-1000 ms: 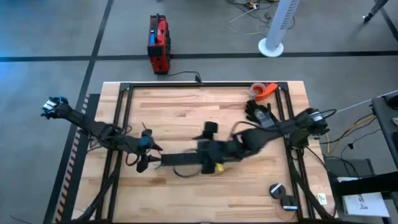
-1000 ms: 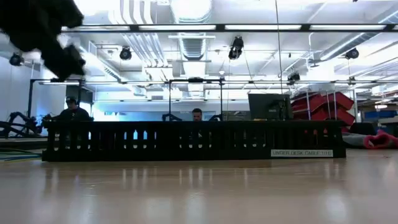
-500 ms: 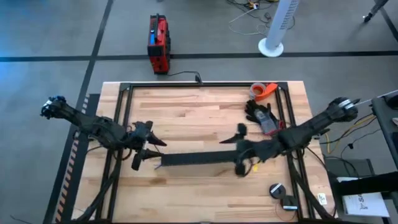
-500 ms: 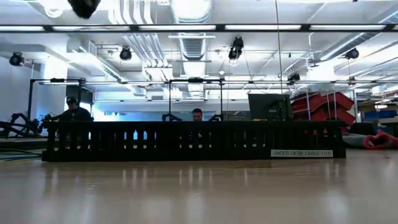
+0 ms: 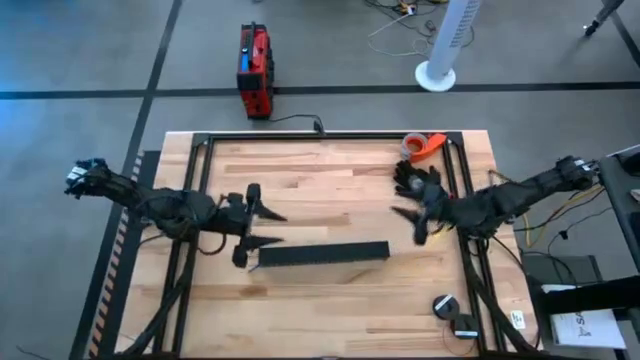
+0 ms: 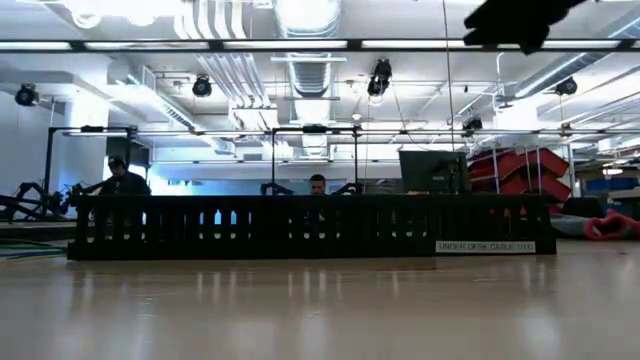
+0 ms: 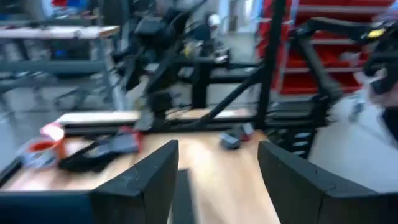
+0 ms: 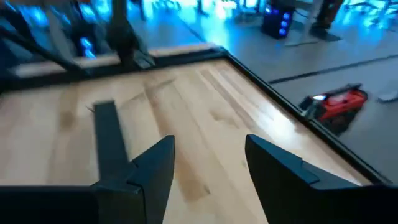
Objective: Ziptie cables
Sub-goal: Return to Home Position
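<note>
High view: the left gripper (image 5: 272, 228) hangs with its fingers spread wide and empty (its wrist view agrees), just beside the left end of the black slotted rail (image 5: 323, 253). The right gripper (image 5: 408, 226) is equally wide apart, holding nothing, over the table (image 5: 300, 170) right of the rail. The cables can be made out in the high view.

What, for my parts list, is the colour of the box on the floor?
Red, with black trim: the box shows best in the high view.
</note>
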{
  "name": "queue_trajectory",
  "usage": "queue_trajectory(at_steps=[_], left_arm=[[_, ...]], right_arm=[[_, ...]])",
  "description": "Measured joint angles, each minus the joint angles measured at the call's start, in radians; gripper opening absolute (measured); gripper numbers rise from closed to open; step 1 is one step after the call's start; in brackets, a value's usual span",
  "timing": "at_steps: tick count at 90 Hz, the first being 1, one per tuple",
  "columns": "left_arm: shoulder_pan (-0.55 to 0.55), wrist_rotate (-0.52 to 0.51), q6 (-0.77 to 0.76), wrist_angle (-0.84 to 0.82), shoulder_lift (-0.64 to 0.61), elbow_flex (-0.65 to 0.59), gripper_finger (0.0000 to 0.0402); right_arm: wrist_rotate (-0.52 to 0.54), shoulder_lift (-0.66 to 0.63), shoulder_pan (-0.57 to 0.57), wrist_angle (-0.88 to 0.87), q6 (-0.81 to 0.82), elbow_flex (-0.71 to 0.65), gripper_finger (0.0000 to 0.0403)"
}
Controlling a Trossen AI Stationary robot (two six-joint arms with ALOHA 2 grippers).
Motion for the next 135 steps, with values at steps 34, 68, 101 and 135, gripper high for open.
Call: queue_trajectory(at_steps=[34,68,101,135], left_arm=[[0.358,0.154,0.026,0.021,-0.252,-0.184,0.0208],[0.414,0.175,0.006,-0.106,-0.584,-0.406,0.0191],[0.414,0.167,-0.03,-0.382,-0.888,-0.5,0.018],[0.415,0.153,-0.067,-0.057,-0.889,-0.737,0.0198]], right_arm=[[-0.547,-0.416,-0.361,0.398,-0.046,-0.339,0.0179],[-0.808,-0.618,-0.462,0.575,0.012,-0.597,0.0179],[-0.696,-0.506,-0.325,0.516,-0.14,-0.596,0.0179],[-0.669,-0.368,-0.318,0.434,-0.14,-0.596,0.0179]])
